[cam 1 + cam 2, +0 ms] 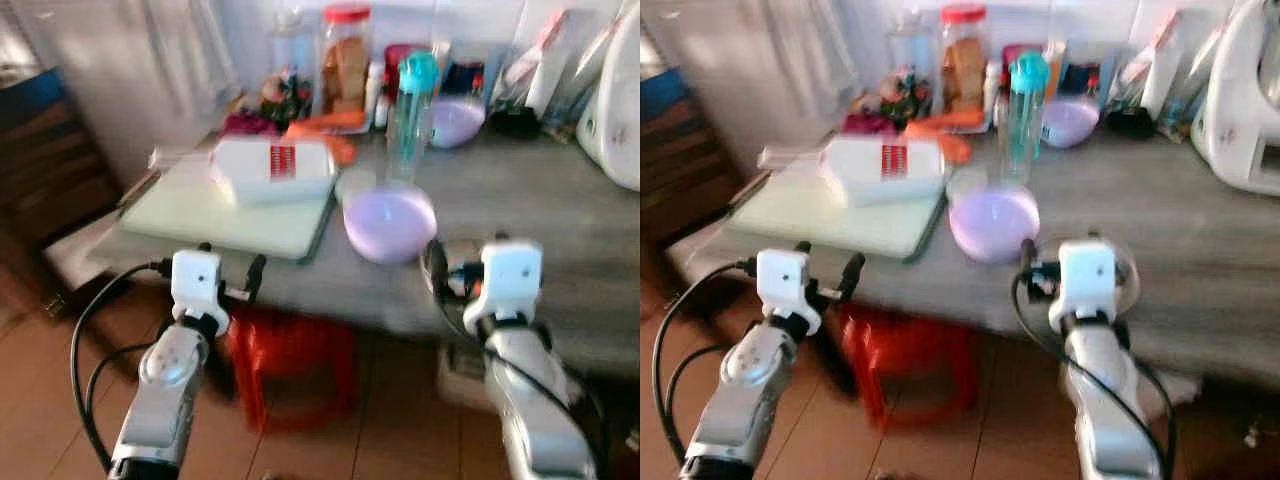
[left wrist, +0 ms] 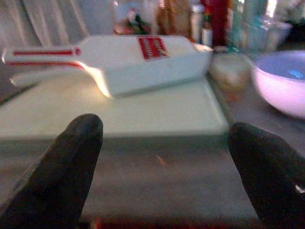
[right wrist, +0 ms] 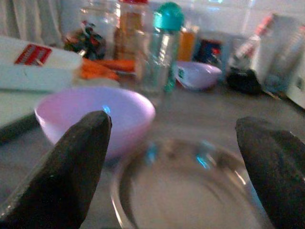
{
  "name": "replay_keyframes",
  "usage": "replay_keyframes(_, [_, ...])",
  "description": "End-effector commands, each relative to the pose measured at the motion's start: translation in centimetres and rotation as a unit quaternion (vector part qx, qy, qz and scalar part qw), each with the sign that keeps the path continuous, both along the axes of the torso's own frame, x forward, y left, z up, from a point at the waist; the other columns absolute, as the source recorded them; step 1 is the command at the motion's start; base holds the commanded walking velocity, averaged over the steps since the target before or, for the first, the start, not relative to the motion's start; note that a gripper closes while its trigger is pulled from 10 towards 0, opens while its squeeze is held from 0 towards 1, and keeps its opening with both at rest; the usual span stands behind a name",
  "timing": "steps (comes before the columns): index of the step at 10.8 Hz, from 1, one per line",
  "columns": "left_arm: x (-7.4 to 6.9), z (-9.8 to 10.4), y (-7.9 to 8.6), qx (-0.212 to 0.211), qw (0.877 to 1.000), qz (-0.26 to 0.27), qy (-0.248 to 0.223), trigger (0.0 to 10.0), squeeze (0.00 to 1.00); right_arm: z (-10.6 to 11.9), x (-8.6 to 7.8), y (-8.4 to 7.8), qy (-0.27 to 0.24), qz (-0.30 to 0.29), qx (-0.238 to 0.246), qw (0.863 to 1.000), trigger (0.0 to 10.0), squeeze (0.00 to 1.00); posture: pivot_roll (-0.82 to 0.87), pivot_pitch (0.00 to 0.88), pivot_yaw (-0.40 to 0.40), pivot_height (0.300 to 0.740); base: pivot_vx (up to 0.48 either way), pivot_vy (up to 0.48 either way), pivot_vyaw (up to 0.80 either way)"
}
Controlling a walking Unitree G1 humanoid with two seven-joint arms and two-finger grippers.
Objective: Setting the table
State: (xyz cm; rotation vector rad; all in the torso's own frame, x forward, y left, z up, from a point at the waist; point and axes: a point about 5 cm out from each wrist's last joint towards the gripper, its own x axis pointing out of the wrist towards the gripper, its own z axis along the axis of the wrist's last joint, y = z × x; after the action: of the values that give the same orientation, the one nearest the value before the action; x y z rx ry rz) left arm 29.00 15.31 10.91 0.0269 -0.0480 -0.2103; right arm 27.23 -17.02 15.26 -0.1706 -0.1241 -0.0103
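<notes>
A light purple bowl [image 1: 390, 225] sits near the grey table's front edge [image 1: 560, 330]. A second purple bowl [image 1: 456, 122] stands at the back. Just right of the near bowl lies a metal dish [image 3: 190, 191]. My right gripper [image 3: 176, 167] hovers open over that dish, its fingers [image 3: 71, 162] spread narrower than the rim and holding nothing. My left gripper [image 1: 232, 265] is open at the table's front edge, facing a pale green cutting board [image 2: 119, 109]. On the board lies a white container with a red label [image 1: 272, 170].
A teal-capped clear bottle [image 1: 413, 115] stands behind the near bowl. A red-lidded jar [image 1: 346, 60], packets and orange items crowd the back. A white appliance [image 1: 615, 110] is at the far right. A red stool [image 1: 290, 360] sits under the table, and dark furniture [image 1: 40, 160] stands left.
</notes>
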Motion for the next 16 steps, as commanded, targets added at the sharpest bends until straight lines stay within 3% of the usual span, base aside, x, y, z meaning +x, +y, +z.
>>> replay_keyframes(1, [0.1,0.3,0.0,0.008,1.0,-0.002,-0.003,10.0,0.0,-0.1,0.1,-0.5,0.0,-0.015,0.01,1.0,10.0,0.0,0.04,0.0,0.066,0.74,-0.33,0.0,0.0])
replay_keyframes(7, [0.0,0.1,-0.8,0.014,0.999,-0.031,-0.007,10.0,0.0,-0.7,0.2,-0.5,0.007,-0.024,0.023,0.999,10.0,0.0,0.04,0.0,0.073,0.74,-0.306,0.0,-0.14])
replay_keyframes(10, [-0.5,-0.3,-1.4,0.036,0.998,-0.042,-0.012,10.0,0.0,-1.1,0.2,-0.5,0.014,-0.025,0.024,0.999,10.0,0.0,0.04,0.0,0.077,0.74,0.0,0.0,0.0])
replay_keyframes(16, [-0.5,-0.6,-1.9,0.022,0.999,-0.046,-0.013,10.0,0.0,-2.0,-0.1,-0.2,0.026,-0.021,0.027,0.999,10.0,0.0,0.05,0.009,0.073,0.74,0.0,-0.102,0.0])
